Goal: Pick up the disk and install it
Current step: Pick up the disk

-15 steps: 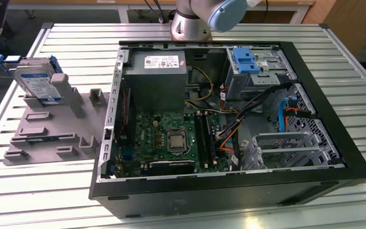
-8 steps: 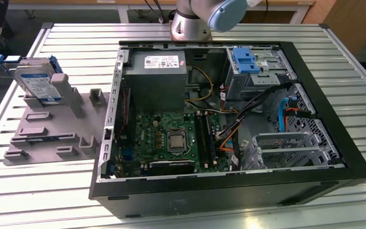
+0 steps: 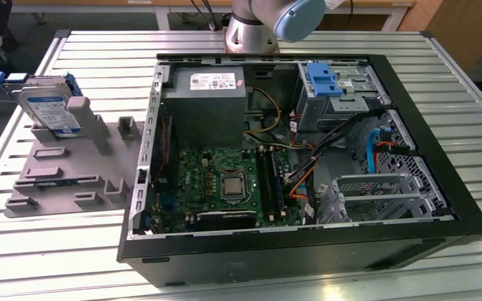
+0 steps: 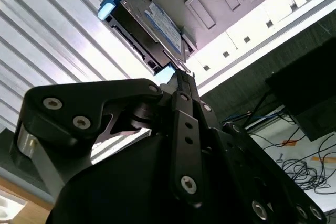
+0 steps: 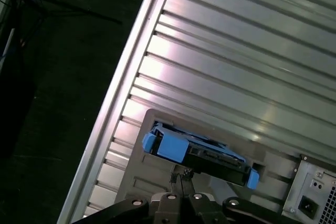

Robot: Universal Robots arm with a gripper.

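The gripper [image 4: 181, 77] lies nearest the lens in both wrist views, with its black linkage in the foreground. Its two slim fingers are seen pressed together, and nothing is pinched between them. Just beyond the fingertips the disk [image 5: 199, 153] is seen, apart from them and untouched.

In the exterior view the disk [image 3: 47, 106] is found at the far left of the slatted metal table [image 3: 82, 50]. It is stood on edge and leans slightly in a slot of the grey fixture block [image 3: 73, 169], and its blue bracket is visible along the upper edge. The open computer case [image 3: 308, 248] is set just to the right of the block, and the arm's base [image 3: 253, 28] is seen behind its far wall.

The step in hand is judged to be the approach for the pick-up: the disk has not been lifted, and the install is not yet begun. A grasp would call for the fingers to be parted first, since closed tips cannot take the disk. They would then have to be lined up across its thin upper edge. Care would be needed so that the leaning disk is not knocked from its slot.
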